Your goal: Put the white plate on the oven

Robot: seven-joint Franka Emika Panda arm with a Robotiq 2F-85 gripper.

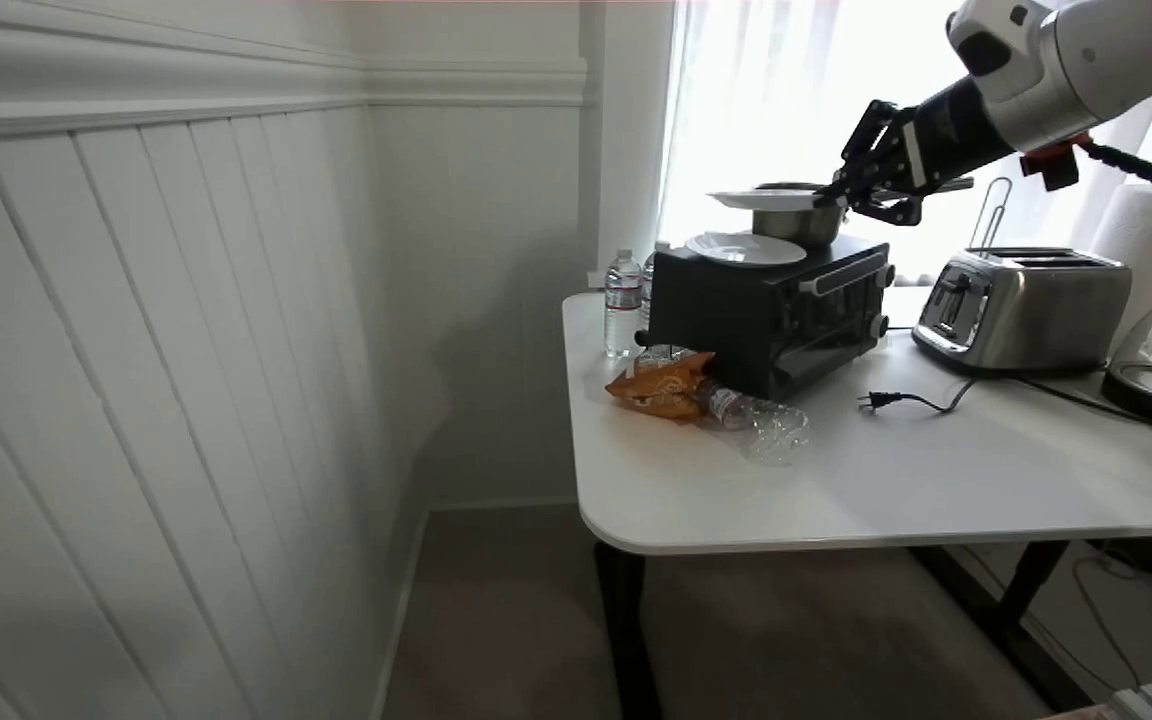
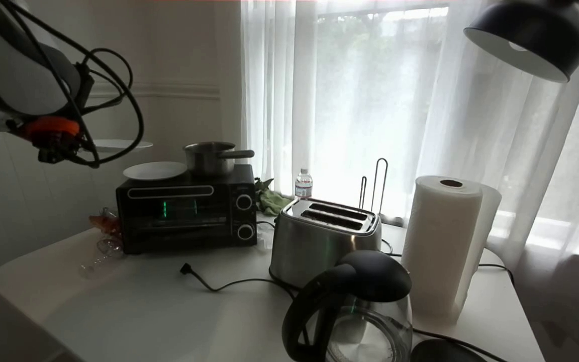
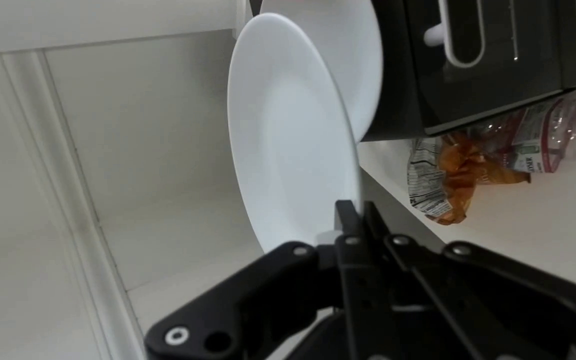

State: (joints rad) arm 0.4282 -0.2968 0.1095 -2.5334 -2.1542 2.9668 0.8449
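1. One round white plate (image 3: 293, 145) is in your grip, filling the upper middle of the wrist view; in both exterior views you see it roughly level in the air, higher than the top of the black toaster oven (image 2: 186, 213) and apart from it.
2. Your Robotiq gripper (image 3: 363, 216), at the bottom of the wrist view, has its fingers drawn almost together, with the plate's rim pinched between them.
3. On the oven's top you have a second white plate (image 2: 155, 172) lying flat and, just beside it, a metal saucepan (image 2: 210, 162), left of centre in an exterior view.
4. Next to the oven, at the right of your wrist view, are an orange snack wrapper (image 3: 460, 175) and a clear plastic bottle (image 3: 538, 137) on its side.
5. Farther along the white table (image 1: 886, 490) you see a silver two-slot toaster (image 1: 1056, 310) at the right of the frame in an exterior view.
6. Your glass kettle (image 2: 365, 322) stands at the bottom centre in an exterior view, near a paper towel roll (image 2: 440, 241).
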